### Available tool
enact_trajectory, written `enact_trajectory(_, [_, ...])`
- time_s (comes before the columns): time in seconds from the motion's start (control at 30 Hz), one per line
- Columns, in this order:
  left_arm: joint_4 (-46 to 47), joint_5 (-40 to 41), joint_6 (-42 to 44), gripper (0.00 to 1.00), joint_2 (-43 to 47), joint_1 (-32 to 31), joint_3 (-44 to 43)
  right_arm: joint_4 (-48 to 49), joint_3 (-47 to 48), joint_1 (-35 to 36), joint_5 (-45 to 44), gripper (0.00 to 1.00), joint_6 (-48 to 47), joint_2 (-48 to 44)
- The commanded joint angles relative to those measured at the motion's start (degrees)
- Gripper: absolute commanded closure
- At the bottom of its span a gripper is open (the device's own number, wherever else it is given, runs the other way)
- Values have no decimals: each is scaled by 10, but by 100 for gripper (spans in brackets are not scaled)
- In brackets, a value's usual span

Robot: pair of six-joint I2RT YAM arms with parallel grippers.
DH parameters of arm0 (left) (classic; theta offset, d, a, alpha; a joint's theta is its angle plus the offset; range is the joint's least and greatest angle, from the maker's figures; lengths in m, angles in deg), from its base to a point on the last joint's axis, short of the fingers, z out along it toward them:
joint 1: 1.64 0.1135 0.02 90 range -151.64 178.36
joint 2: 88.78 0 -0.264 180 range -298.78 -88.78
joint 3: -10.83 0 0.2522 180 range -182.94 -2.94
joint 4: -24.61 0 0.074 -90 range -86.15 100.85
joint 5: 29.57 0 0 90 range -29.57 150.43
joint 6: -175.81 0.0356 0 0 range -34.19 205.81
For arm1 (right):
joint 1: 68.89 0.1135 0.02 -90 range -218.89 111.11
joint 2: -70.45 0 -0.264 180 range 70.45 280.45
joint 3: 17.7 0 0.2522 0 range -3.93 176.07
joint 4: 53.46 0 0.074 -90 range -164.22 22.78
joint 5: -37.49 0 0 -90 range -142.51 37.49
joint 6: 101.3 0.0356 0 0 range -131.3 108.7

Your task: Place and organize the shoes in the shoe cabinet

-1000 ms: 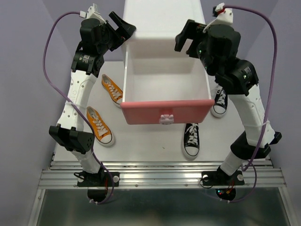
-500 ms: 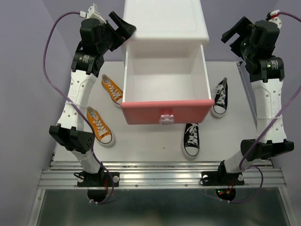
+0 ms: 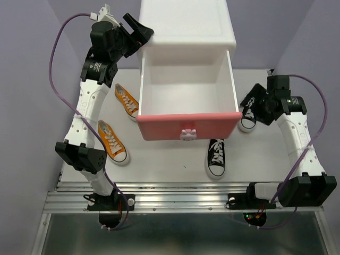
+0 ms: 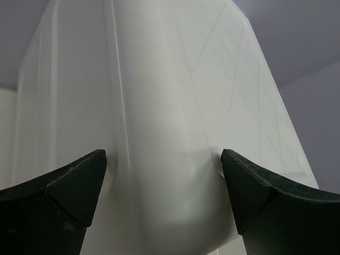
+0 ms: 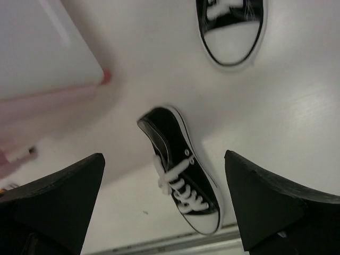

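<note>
We hold our left gripper raised high, jaws wide apart; our right gripper hangs low, jaws equally wide.

A robotics lab: arms bolted to rail.

We see a white counter closed in by plain lavender walls on three sides: the left wall, the right wall and the back wall, which meets the right wall in a straight corner line. Along the near edge of the counter runs a ribbed rail of silver metal. Below the rail lies a dark, glossy panel; what it is, we cannot tell. The light is soft and even, and the shadows on the counter are pale. From the right wrist, the counter shines a little. From the left wrist, mostly a white cabinet shows.
</note>
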State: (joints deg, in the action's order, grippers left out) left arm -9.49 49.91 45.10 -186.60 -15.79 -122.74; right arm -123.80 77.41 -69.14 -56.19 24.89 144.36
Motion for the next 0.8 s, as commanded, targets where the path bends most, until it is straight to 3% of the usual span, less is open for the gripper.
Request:
enact_trajectory(0.0, [-139, 4, 62, 1, -29, 2, 49, 9, -87, 2, 123, 0, -11, -53])
enact_trajectory(0.33, [-109, 14, 51, 1, -11, 1, 94, 83, -275, 7, 213, 0, -45, -103])
enact_trajectory(0.43, [-109, 16, 52, 1, -10, 1, 98, 135, -301, 22, 244, 0, -44, -106])
enact_trajectory(0.77, [-100, 21, 46, 1, 4, 1, 131, 173, -300, 80, 191, 0, -71, -9])
